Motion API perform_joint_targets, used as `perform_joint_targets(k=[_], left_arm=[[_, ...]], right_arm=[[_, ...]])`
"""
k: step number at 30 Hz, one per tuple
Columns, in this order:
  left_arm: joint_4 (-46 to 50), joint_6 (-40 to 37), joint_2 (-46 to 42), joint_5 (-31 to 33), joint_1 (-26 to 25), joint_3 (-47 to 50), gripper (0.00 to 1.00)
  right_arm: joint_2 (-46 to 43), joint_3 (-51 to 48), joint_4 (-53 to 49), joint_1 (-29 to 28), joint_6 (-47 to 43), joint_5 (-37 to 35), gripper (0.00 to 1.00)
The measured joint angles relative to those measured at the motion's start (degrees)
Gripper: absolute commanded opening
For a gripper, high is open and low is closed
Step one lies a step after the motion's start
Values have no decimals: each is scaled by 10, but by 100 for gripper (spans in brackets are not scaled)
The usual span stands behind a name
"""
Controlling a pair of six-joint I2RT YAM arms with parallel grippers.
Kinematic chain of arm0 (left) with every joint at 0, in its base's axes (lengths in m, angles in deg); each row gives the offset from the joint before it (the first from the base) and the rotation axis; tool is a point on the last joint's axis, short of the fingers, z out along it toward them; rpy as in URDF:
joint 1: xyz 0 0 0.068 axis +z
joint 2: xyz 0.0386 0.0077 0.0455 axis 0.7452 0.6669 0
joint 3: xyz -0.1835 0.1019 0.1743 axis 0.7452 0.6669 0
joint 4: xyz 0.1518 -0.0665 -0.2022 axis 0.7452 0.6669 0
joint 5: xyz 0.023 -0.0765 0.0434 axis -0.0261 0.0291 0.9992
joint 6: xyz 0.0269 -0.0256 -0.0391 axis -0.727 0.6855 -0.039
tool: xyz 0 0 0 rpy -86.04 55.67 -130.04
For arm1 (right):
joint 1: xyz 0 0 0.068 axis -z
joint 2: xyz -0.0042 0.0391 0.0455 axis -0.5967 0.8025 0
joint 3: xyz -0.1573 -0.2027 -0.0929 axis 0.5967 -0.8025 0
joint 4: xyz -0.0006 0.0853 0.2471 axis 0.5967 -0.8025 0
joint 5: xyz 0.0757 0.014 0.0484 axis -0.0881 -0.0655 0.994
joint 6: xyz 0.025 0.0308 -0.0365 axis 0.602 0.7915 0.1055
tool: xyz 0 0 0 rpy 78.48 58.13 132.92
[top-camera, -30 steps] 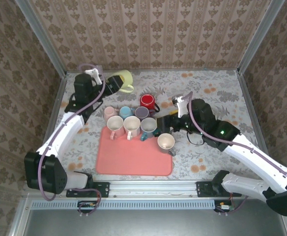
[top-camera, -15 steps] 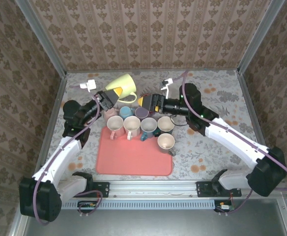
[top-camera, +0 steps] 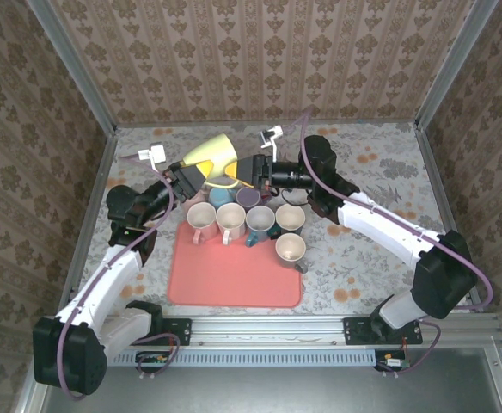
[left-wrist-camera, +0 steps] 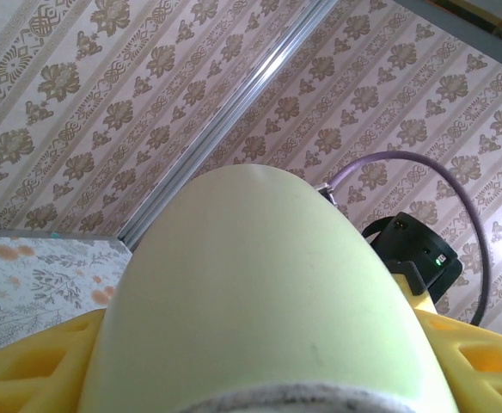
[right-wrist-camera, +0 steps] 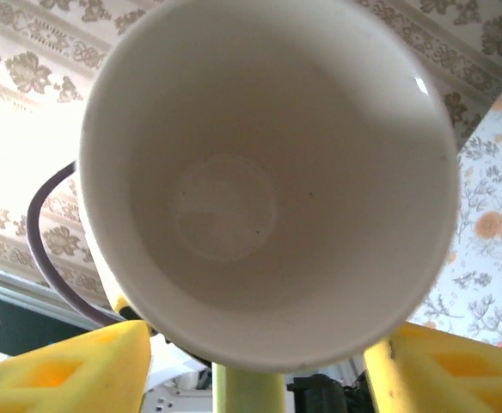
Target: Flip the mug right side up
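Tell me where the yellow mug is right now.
Top view: the yellow mug is held tilted, left of centre at the back, between the left gripper and the right gripper, just behind the cluster of mugs at the pink mat.

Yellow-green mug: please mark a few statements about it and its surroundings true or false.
1. The left claw holds the yellow-green mug off the table. True.
2. Its mouth faces the right wrist camera. True.
3. There is liquid in it. False: the inside is empty.
4. The pink mat is bare. False: several mugs stand on its far part.
5. The right claw is far from the mug. False: it is right at the mug's mouth, with a finger on either side.
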Motion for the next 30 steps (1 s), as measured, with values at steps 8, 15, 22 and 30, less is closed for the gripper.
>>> perform_joint_targets(k=[8,15,22,30], left_arm=[[16,-18,0,17,-12,0,49],[77,-76,-44,23,-20,1,100],[284,-193,-165,89,-19,-9,100],[522,-338,-196,306,-14,-113,100]], right_arm=[[15,7,-3,-12,4,5,17],[-7,1,-39,-18,-9,6,5],[-94,-15,-227,-40,-135,-102,1],[-181,-30,-462,-178,-328,-323,0]])
